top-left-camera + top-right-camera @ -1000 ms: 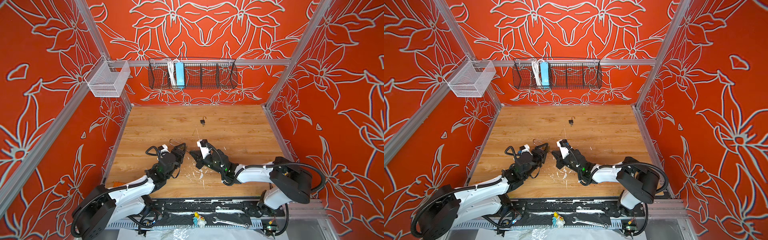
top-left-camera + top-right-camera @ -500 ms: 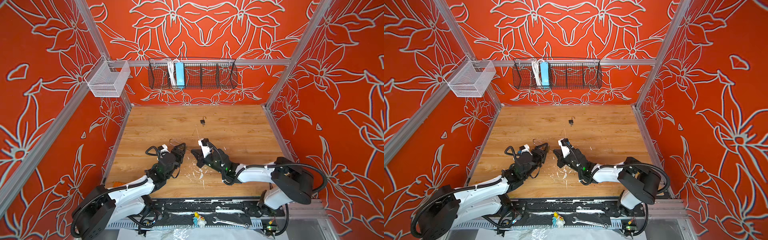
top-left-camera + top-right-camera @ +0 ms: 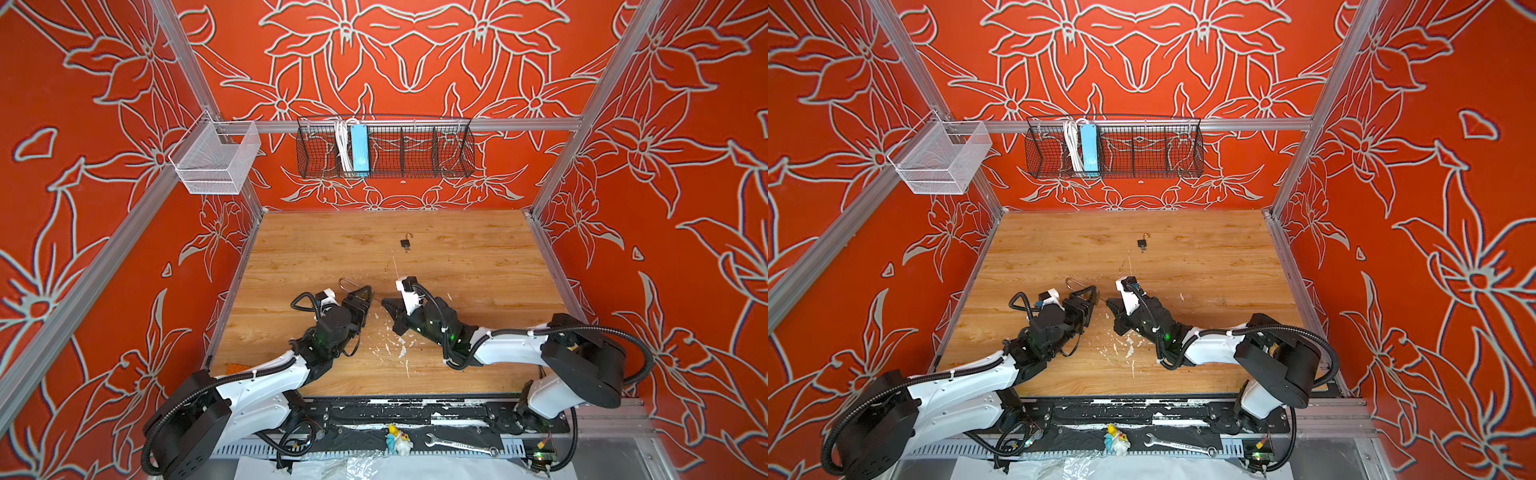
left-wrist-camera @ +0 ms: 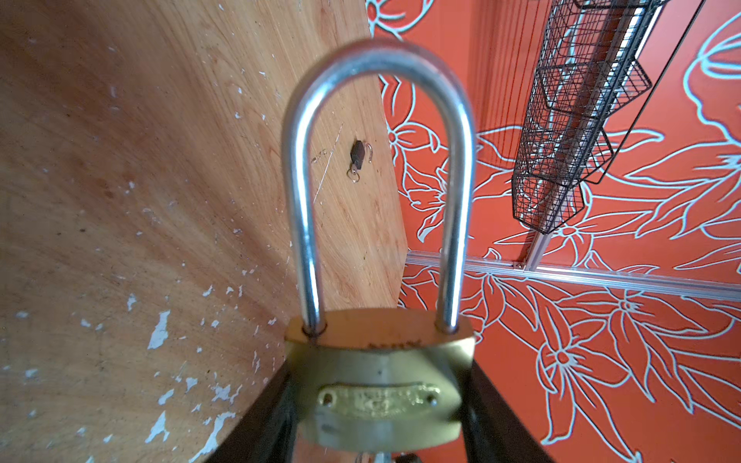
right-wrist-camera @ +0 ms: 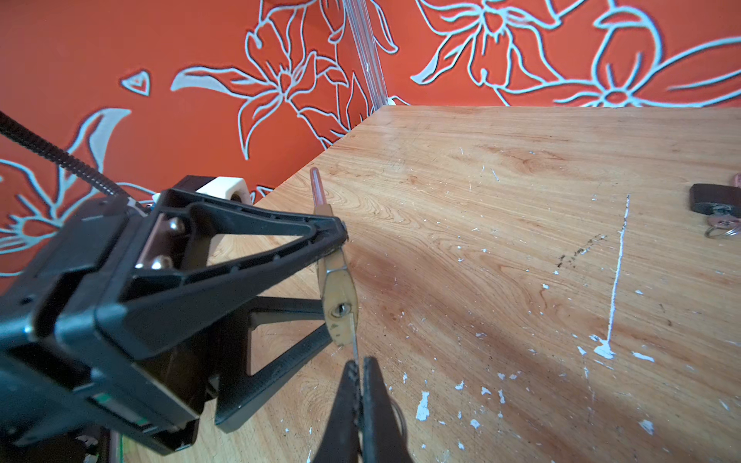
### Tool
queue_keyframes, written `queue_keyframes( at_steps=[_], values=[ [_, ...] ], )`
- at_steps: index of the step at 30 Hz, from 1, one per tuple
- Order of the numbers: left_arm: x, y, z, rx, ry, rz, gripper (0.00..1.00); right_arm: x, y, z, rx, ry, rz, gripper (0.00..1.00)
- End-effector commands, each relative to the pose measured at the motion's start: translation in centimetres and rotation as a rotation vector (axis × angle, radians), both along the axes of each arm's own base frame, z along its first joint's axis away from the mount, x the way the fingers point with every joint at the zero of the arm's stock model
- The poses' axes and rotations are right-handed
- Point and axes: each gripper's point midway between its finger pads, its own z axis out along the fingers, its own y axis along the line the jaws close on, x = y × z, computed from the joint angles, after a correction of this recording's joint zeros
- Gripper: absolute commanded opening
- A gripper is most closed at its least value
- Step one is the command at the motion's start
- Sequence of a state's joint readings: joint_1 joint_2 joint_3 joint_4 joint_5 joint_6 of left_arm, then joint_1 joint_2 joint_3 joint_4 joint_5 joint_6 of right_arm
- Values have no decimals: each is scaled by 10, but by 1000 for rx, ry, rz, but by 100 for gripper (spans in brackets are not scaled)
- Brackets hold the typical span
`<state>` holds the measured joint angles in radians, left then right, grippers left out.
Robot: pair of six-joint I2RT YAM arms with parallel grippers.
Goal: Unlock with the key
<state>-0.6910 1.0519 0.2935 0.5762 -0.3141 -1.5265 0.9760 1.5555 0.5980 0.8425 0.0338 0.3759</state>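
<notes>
Brass padlock (image 4: 377, 373) in left pincer (image 3: 362, 296); nameplate (image 4: 379, 400) lettering unreadable.

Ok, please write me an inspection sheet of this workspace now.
Surface: wooden table, white flecks.
Job's things: brass padlock, shackle closed; key close to its keyhole.
Clutter: small black padlock far back; wrench and toy figure on front rail.
Hands: left hand holds brass padlock; right hand shut on key.
Cables: black hoses along both arms, nothing snagged.
Surroundings: orange flower walls; wire basket with blue power strip; white mesh basket.
</notes>
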Motion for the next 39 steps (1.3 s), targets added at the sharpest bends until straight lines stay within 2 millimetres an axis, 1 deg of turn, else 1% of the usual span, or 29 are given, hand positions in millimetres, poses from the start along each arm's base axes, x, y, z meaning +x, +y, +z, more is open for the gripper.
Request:
queue_keyframes(
  at_steps=[1,10,17,24,27,31,34,36,39],
  values=[
    [7,-4,30,-64,-81,5,0,7,5,14,42,-13,-14,0],
    [8,-6,24,-57,-68,3,0,8,7,14,49,0,-8,0],
    [8,-9,23,-69,-62,-8,0,9,10,11,63,17,-2,0],
    [9,-8,22,-65,-62,0,0,7,14,10,81,38,14,0],
    [9,-9,22,-66,-60,-5,0,9,11,10,85,35,-6,0],
    [9,-12,20,-74,-47,-18,0,16,-7,14,110,14,-96,0],
    [9,-13,17,-92,-38,-16,0,18,-14,15,140,25,-133,0],
    [9,-13,17,-103,-38,-16,0,19,-12,13,149,42,-139,0],
    [8,-13,17,-106,-40,-16,0,17,-2,13,179,50,-116,0]
  ],
)
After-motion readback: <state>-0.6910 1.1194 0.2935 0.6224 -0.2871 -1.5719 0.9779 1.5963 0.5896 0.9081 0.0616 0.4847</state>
